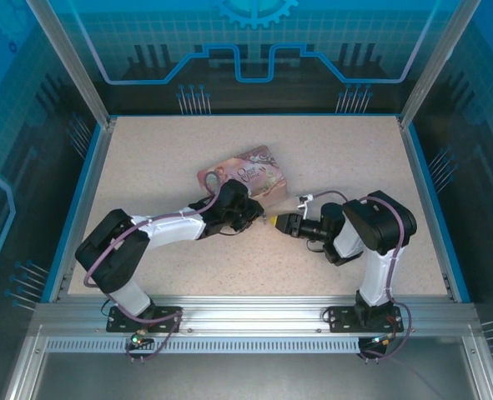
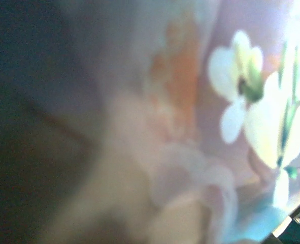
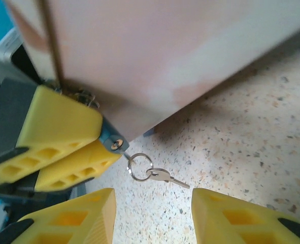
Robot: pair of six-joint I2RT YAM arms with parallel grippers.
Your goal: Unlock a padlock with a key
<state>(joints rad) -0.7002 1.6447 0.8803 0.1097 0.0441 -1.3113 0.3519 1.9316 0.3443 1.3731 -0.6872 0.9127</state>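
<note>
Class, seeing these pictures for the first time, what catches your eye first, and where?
The pink flowered tin sits at the middle of the table. In the right wrist view, the left hand pinches the tiny teal padlock at the tin's corner, and a small key on a ring hangs from the padlock before the open right hand.

**No Legible Lettering in the Scene**

A patch of curling script sat at the middle of the pink tin (image 1: 244,172) in the top view. It was perhaps a brand name, but too small to make out. The back wall (image 1: 146,33) carried a wordless gear emblem (image 1: 254,10). No word or number could be read.
</note>
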